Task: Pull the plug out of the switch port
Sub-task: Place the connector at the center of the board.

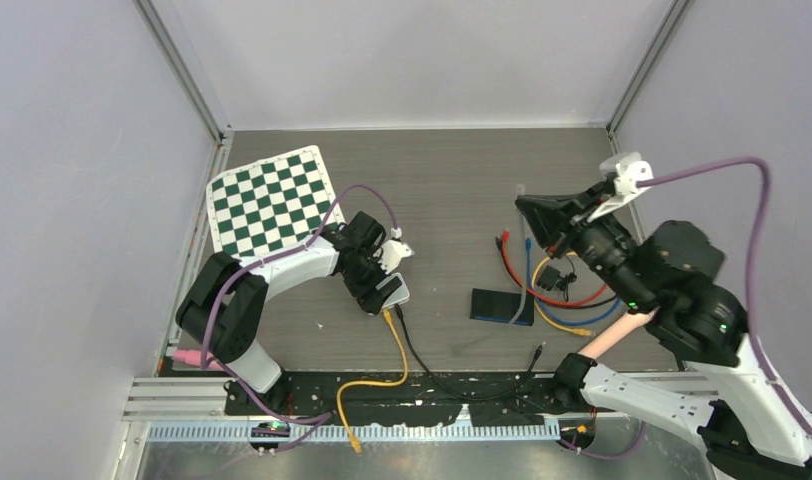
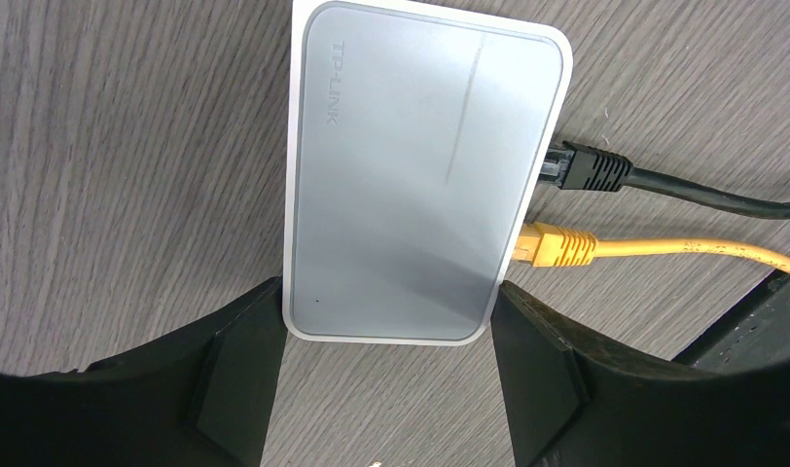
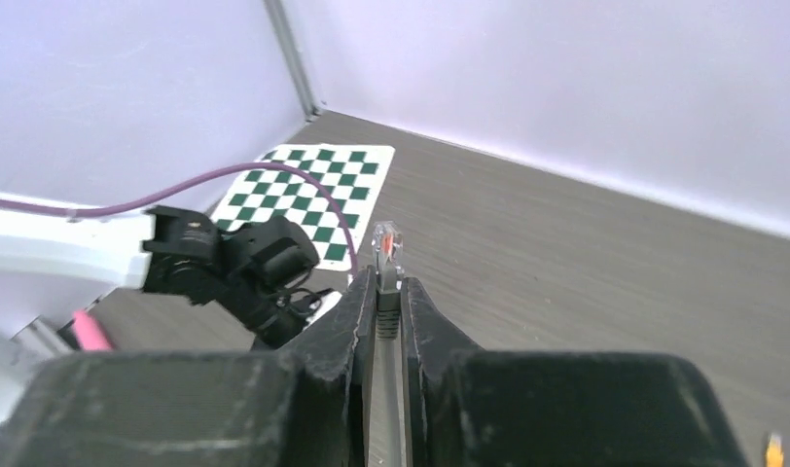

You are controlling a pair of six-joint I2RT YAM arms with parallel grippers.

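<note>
The left gripper (image 2: 386, 311) is closed on a grey network switch (image 2: 411, 175), one finger pressed against each long side at the end nearest the wrist. The switch lies flat on the wooden table (image 2: 128, 195).

Two plugs sit in ports on one long edge of the switch, just beyond the finger on that side. They are a black plug (image 2: 586, 170), further from the wrist, and a yellow plug (image 2: 556, 245), closer to it. Both point straight out from that edge, so their long axes run in line with the left gripper's own squeeze. Any pull has to go outward along that line, away from the switch.

The right gripper (image 3: 388, 292) is clamped shut on a thin grey cable (image 3: 386, 389). The cable's clear plug (image 3: 387, 243) pokes out past the fingertips, in open air and touching nothing. Seen from this hand, the switch and the left gripper lie ahead and below, well apart from it.

Judging by this, the clear plug is already free of the switch. If the black or yellow plug is the target, the right gripper is the only hand able to reach it. It would first have to drop its cable, then approach the port edge from the outside.
</note>
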